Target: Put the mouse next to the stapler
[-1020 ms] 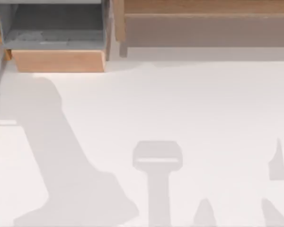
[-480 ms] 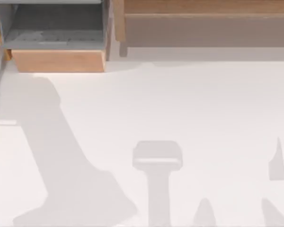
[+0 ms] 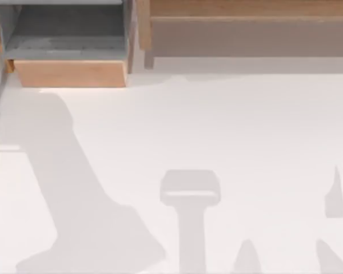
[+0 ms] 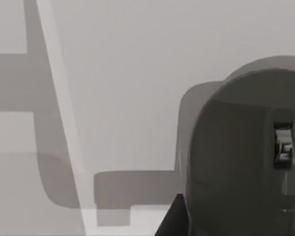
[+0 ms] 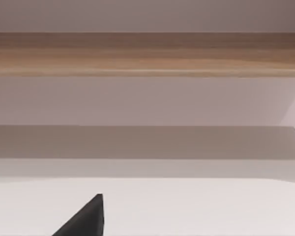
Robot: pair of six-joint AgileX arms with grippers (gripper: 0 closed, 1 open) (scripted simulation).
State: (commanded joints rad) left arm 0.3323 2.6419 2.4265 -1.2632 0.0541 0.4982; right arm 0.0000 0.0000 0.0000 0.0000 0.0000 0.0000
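– One mouse (image 4: 236, 167), seen very close from the left wrist. How does it look?

– Dull grey-green and smooth, with a rounded, domed body. A small pale wheel (image 4: 283, 145) sits in a narrow slot on its back. A faint seam curves across the shell below the dome.

– Where is it?

– Over the white counter (image 4: 137, 73), on which it throws a soft grey shadow. A black tip of the left gripper (image 4: 172, 219) lies right against its edge.

– Does the left gripper have hold of it?

– That cannot be told. One black corner is all there is to go by, and how wide the gripper stands is hidden. Whether the mouse rests on the counter or hangs above it cannot be told either.

– And the right gripper (image 5: 86, 219)?

– Another black wedge, low in the right wrist view, over bare counter. It faces a wooden shelf (image 5: 147, 54) with a shaded gap beneath. Its state cannot be told, and nothing is seen in it.

– What does the top view give?

– White counter (image 3: 217, 125) crossed by grey shadows, one broad and slanting at the left. A wooden drawer (image 3: 68, 73) with a grey inside stands at the far left corner, and the shelf (image 3: 246, 34) runs along the far edge to the right.
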